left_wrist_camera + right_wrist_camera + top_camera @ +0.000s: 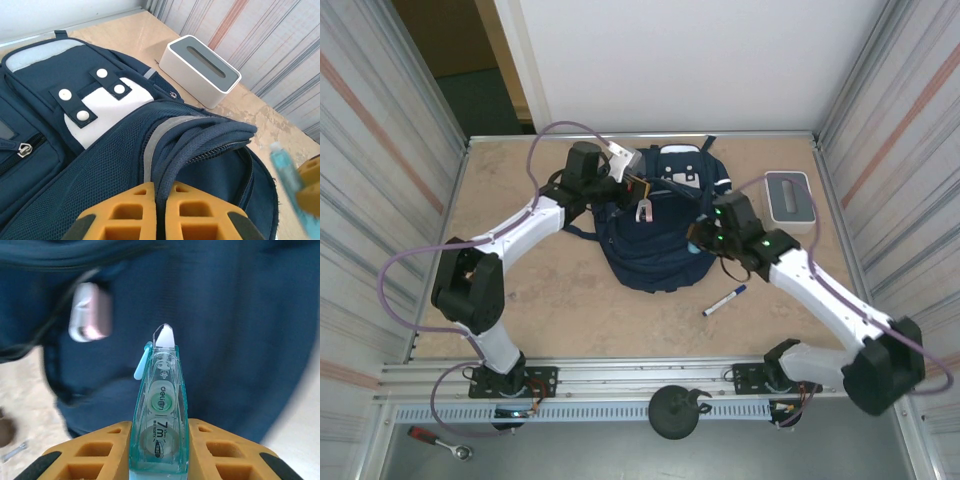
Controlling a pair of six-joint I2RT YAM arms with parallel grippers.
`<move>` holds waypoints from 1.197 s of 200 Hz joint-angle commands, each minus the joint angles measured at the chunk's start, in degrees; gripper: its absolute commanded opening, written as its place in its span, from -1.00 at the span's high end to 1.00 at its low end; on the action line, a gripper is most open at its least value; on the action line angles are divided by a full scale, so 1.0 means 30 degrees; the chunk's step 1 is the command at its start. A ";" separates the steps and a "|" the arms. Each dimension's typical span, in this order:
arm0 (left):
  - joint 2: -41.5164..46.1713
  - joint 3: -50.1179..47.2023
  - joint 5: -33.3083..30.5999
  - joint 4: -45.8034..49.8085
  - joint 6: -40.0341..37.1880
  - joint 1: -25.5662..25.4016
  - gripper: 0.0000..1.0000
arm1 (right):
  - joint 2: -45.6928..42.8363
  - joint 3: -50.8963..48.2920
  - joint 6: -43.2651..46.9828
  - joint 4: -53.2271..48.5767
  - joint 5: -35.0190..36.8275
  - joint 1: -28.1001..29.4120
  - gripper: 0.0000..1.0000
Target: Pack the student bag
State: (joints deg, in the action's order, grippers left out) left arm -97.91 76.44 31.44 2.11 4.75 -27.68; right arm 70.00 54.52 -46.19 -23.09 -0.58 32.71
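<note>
The student bag [655,240] is a navy backpack lying flat in the middle of the table, with white buckle patches [102,107] on its front. My left gripper [160,187] is shut on a rolled fold of the bag's zipper edge [200,137] and holds the opening up near the bag's top [638,190]. My right gripper [159,429] is shut on a clear teal correction tape [161,400], tip pointing at the bag fabric [230,315]. It hovers at the bag's right side [702,236]. The tape [286,172] also shows in the left wrist view.
A white-grey box [789,195] stands right of the bag [200,67]. A blue-capped white pen [724,300] lies on the table in front of the bag. A small pale pinkish tag [90,312] hangs blurred on the bag. Striped and plain white walls enclose the table.
</note>
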 commanded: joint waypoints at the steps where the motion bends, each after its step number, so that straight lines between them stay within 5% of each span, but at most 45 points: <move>1: 0.1119 0.1580 0.0008 -0.0143 -0.0268 0.0321 1.00 | 0.2317 0.1213 0.0385 0.3673 -0.1130 0.0704 0.43; 67: 0.1244 0.1773 0.0124 0.0048 -0.0105 0.0259 1.00 | 0.7937 0.3931 -0.1640 0.7129 -0.1336 0.0319 0.36; 127: 0.1055 0.1538 0.0061 0.0322 -0.0376 -0.0148 1.00 | 0.7862 0.2731 -0.2308 0.7699 0.1328 -0.0458 0.02; 239: 0.0652 0.0241 -0.0609 -0.0430 -0.0423 -0.0148 1.00 | 0.2242 -0.1503 0.1370 0.6778 -0.6542 -0.0499 -0.09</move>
State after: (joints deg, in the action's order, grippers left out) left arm -97.91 77.12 30.15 5.06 4.08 -28.40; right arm 80.53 52.45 -45.30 0.43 -14.70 31.79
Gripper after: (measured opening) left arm 0.076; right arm 0.544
